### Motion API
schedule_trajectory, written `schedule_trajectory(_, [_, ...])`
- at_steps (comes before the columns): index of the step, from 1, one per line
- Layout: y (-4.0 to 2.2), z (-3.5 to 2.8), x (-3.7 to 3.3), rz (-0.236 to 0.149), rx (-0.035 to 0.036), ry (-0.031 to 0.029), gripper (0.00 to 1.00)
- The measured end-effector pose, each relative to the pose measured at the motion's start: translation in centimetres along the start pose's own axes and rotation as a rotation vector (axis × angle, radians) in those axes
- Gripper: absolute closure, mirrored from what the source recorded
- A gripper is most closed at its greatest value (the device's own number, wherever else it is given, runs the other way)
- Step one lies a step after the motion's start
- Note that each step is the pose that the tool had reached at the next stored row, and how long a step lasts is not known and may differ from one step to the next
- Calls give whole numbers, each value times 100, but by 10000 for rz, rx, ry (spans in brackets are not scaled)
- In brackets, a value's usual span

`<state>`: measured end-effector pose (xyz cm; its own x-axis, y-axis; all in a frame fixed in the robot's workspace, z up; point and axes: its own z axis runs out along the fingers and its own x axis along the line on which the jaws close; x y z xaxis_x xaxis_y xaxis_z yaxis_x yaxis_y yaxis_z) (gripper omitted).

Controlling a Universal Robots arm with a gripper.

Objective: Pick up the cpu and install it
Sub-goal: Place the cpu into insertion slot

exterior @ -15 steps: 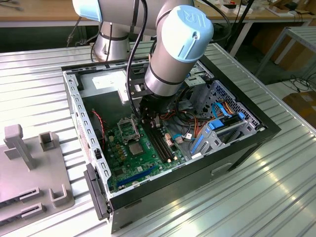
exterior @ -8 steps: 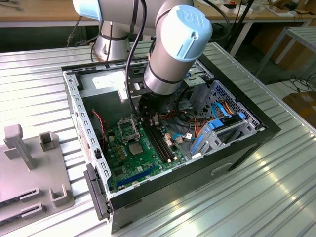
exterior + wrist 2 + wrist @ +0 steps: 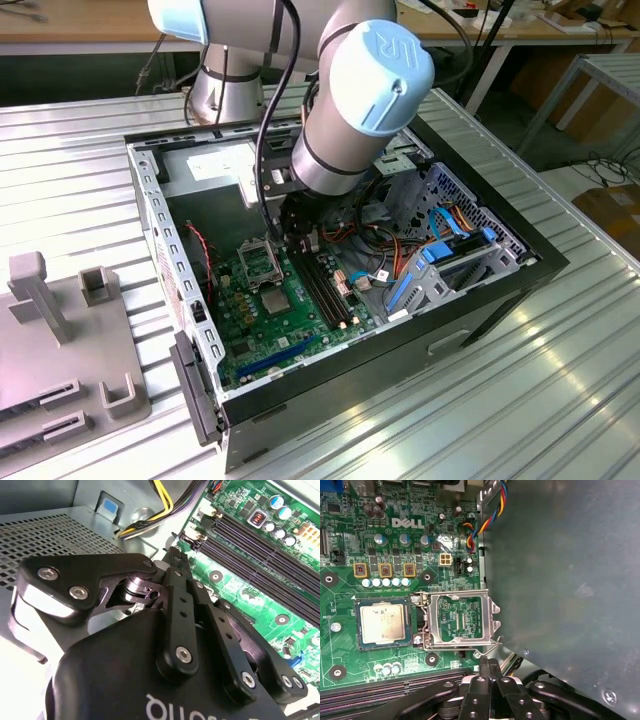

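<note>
The cpu (image 3: pixel 382 624), a small square chip with a dull silver top, lies flat inside the black-framed socket on the green motherboard (image 3: pixel 350 540). In the exterior view the cpu (image 3: pixel 277 299) sits near the board's middle. Beside it the socket's metal load plate (image 3: pixel 460 620) is swung open and lies flat. My gripper (image 3: pixel 487 661) is shut with nothing between its fingers. It hovers just off the load plate's edge, apart from the cpu. In the second wrist view the gripper (image 3: pixel 172 556) points at the board's edge. From outside, the gripper (image 3: pixel 303 238) hangs inside the open computer case (image 3: pixel 150 210).
Long black memory slots (image 3: pixel 325 290) run beside the socket. Coloured cables (image 3: pixel 375 235) and a drive cage with blue clips (image 3: pixel 445 260) fill the case on the exterior view's right. A grey metal panel (image 3: pixel 560 580) stands close to the gripper. A grey fixture (image 3: pixel 60 330) sits outside.
</note>
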<state>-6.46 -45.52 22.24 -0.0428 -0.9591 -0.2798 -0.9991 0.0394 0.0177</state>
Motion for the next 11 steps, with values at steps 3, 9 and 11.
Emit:
schedule_trajectory(3, [-16, 27, 8, 2, -1, -54, 89])
schedule_trajectory(9, [-28, 73, 21, -1, -11, -253, 89])
schedule_trajectory(11, [-29, 81, 22, 1, -16, -389, 89])
